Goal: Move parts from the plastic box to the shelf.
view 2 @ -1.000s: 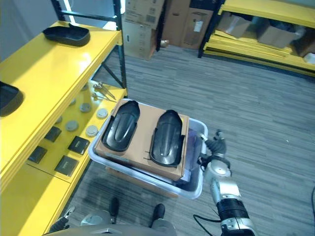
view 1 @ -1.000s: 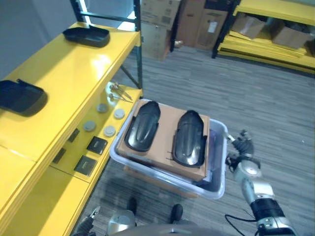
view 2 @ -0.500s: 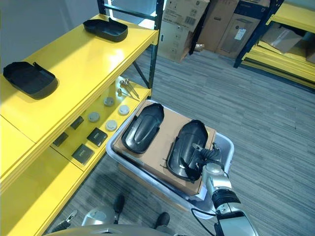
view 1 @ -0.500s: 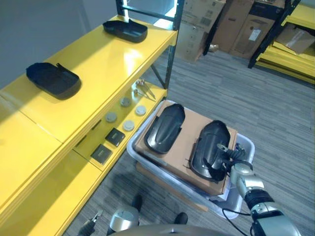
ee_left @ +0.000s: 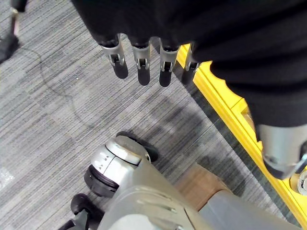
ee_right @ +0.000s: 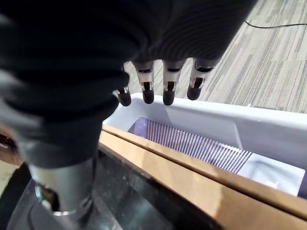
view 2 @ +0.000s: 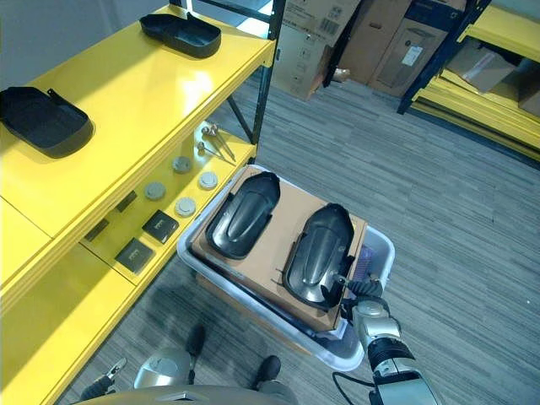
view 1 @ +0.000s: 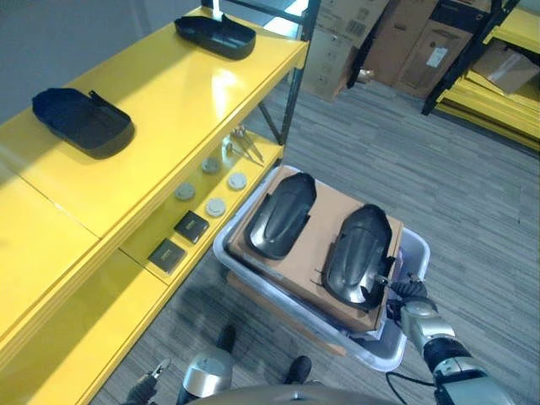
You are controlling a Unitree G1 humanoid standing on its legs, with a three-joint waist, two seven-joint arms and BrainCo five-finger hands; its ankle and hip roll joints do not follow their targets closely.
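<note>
Parts, two dark elongated shells [view 1: 359, 253] [view 1: 279, 214], lie side by side on a cardboard sheet [view 1: 319, 226] atop the plastic box [view 1: 403, 350], beside the yellow shelf [view 1: 160, 101]. Each has its long axis running from the robot's side away toward the far aisle, narrower end far. Right hand [ee_right: 163, 81] hovers at the near corner of the nearer shell, fingers straight and apart, holding nothing. Judging by that, the reach for a pickup is in hand; next the fingers need to close round the shell's edge. Left hand [ee_left: 144, 62] hangs low over the floor, fingers relaxed. Two more dark parts [view 1: 80, 122] [view 1: 215, 35] already sit on the shelf.
</note>
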